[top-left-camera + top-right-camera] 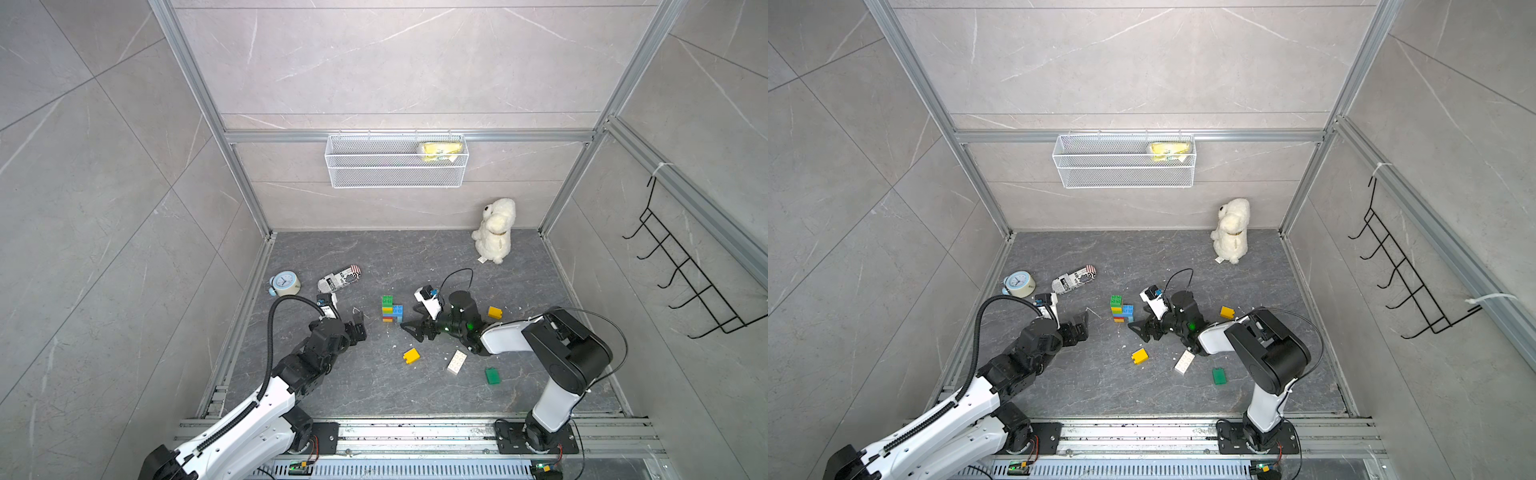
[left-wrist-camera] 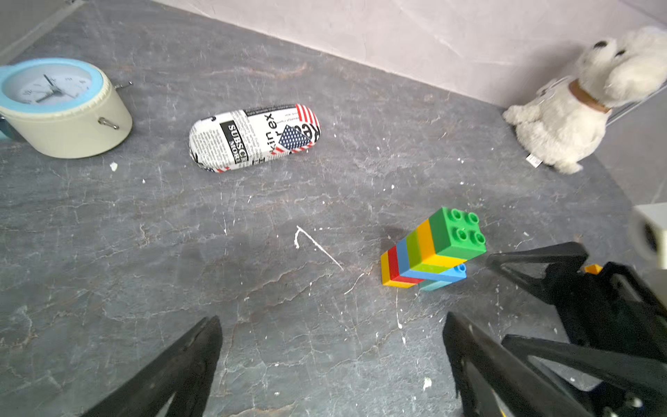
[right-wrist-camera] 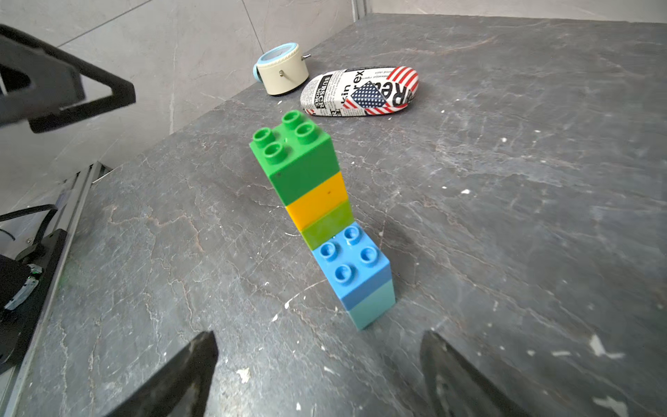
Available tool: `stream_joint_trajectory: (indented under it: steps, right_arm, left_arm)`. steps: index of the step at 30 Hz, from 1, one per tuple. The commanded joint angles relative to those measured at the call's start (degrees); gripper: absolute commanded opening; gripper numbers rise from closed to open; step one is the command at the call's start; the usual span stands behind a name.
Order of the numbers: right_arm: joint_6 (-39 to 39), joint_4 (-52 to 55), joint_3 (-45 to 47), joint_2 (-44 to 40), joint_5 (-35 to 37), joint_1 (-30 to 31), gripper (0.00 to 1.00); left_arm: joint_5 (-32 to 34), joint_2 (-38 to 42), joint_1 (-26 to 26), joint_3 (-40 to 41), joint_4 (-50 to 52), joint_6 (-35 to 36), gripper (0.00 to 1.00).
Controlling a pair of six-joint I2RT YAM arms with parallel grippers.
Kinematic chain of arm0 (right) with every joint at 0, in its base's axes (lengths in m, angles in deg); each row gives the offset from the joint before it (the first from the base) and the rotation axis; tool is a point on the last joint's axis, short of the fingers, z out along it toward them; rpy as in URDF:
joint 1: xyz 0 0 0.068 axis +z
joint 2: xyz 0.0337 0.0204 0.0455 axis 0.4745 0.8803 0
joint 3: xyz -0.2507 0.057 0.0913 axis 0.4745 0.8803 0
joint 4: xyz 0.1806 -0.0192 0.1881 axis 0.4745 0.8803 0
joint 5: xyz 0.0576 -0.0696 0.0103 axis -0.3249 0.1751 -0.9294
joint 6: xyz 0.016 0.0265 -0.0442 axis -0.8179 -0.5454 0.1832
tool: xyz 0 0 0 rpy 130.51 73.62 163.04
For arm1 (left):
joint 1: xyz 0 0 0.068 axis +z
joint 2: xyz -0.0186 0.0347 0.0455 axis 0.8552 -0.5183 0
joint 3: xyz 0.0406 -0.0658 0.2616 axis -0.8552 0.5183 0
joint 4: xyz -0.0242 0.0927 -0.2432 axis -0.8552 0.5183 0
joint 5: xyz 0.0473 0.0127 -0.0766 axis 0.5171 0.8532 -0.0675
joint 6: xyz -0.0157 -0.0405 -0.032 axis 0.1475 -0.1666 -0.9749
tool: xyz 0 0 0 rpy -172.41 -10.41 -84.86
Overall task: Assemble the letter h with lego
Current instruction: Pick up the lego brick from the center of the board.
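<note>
The brick tower [image 1: 391, 308] stands upright mid-table [image 1: 374, 390], green on top, with a short blue column joined at its side. The right gripper [image 3: 319, 335] sits just beside it, fingers spread and empty. The left gripper [image 2: 330, 319] is near the other side, also wide and empty. A yellow brick [image 1: 411, 356], white brick [image 1: 456, 362] and green brick [image 1: 493, 375] lie loose nearby.

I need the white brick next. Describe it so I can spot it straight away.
Find the right arm, which reaches toward the coloured brick tower. On the near side of its white forearm, three loose bricks lie in a row. The white brick is the middle one, between a yellow brick and a dark green brick: the only white one.
</note>
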Motion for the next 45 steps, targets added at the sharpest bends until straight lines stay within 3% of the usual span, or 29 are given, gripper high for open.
stream_joint_trajectory:
  steps: [1, 10, 21, 32, 45]
  right_arm:
    - [5.83, 5.88, -6.44, 2.12, -6.66, -0.25, 0.87]
    - [9.61, 21.71, -17.73, 7.82, -9.05, -0.14, 0.75]
    - [11.14, 23.01, -18.35, 9.54, -5.53, 1.46, 0.68]
    - [7.10, 17.15, -14.89, 6.86, 2.65, 1.77, 0.84]
    - [8.23, 21.48, -18.49, 9.66, 2.85, 2.69, 0.74]
  left_arm:
    - [2.03, 2.28, 0.30, 0.11, -1.74, 2.11, 1.00]
    - [2.65, 5.45, 0.29, 1.02, -1.84, 0.95, 1.00]
    - [2.65, 4.15, 0.29, 1.01, -2.41, 0.59, 1.00]
    - [0.73, 3.91, 0.29, 1.17, -2.94, 0.68, 1.00]
    - [0.29, 3.45, 0.29, 1.20, -3.39, 0.73, 1.00]
